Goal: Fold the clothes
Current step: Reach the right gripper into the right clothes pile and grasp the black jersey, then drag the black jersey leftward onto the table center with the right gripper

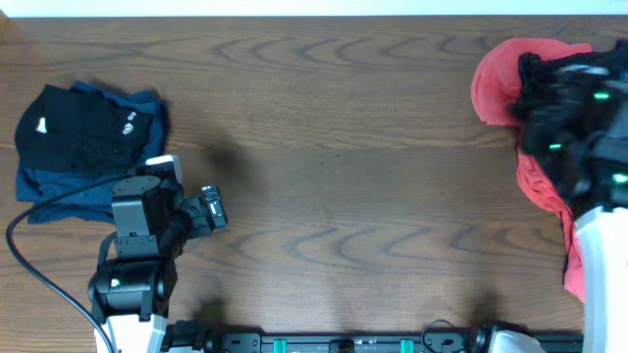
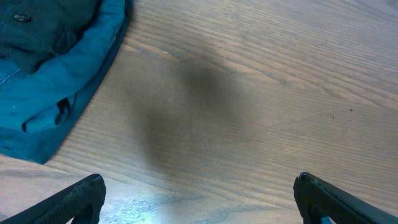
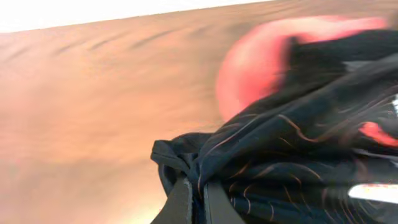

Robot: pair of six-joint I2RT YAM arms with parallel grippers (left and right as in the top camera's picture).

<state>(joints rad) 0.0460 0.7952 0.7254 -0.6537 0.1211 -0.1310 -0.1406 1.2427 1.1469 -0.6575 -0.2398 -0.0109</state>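
The black jersey (image 3: 292,155), with thin orange lines, lies bunched at the table's far right, on top of a red T-shirt (image 3: 261,62). My right gripper (image 3: 198,190) is shut on a gathered fold at the jersey's edge, and the cloth is pinched between its fingers (image 3: 180,202). From overhead the red T-shirt (image 1: 496,83) spreads out under the right arm (image 1: 584,137), which hides most of the jersey (image 1: 535,74). My left gripper (image 1: 212,208) hangs open over bare wood near the front left, holding nothing, its fingers (image 2: 78,199) wide apart.
A pile of a black garment (image 1: 69,123) on a blue one (image 1: 78,191) sits at the far left, just beyond the left arm. The blue garment (image 2: 56,81) also fills the upper left of the left wrist view. The table's wood top (image 1: 343,147) stretches between the two piles.
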